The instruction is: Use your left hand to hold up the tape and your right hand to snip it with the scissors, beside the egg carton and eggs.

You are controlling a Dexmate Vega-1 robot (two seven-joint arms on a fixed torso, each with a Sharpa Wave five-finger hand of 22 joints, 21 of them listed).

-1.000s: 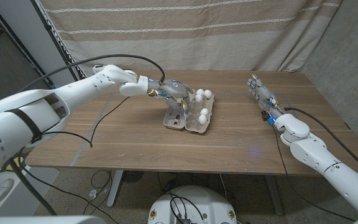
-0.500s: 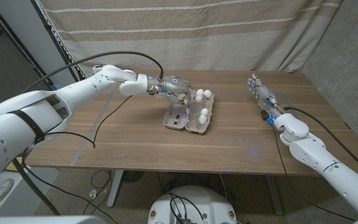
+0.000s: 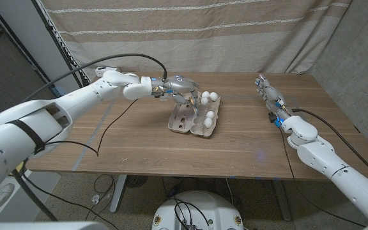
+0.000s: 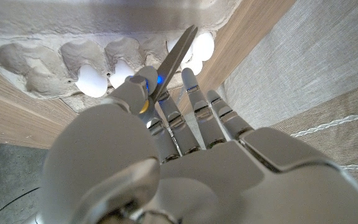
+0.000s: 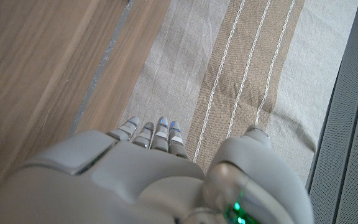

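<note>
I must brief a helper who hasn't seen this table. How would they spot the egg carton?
Find the wooden table before the striped curtain. Near its middle, under the left hand, lies the egg carton: an open grey pulp tray, the one thing holding white eggs.

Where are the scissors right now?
The scissors are in the left hand, held over the egg carton on the table's left-centre in the head view; the left wrist view shows the blades pointing toward the eggs.

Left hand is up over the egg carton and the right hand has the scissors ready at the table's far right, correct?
Not quite. The scissors are in the left hand, as the left wrist view shows, over the egg carton. The right hand at the far right holds nothing.
</note>
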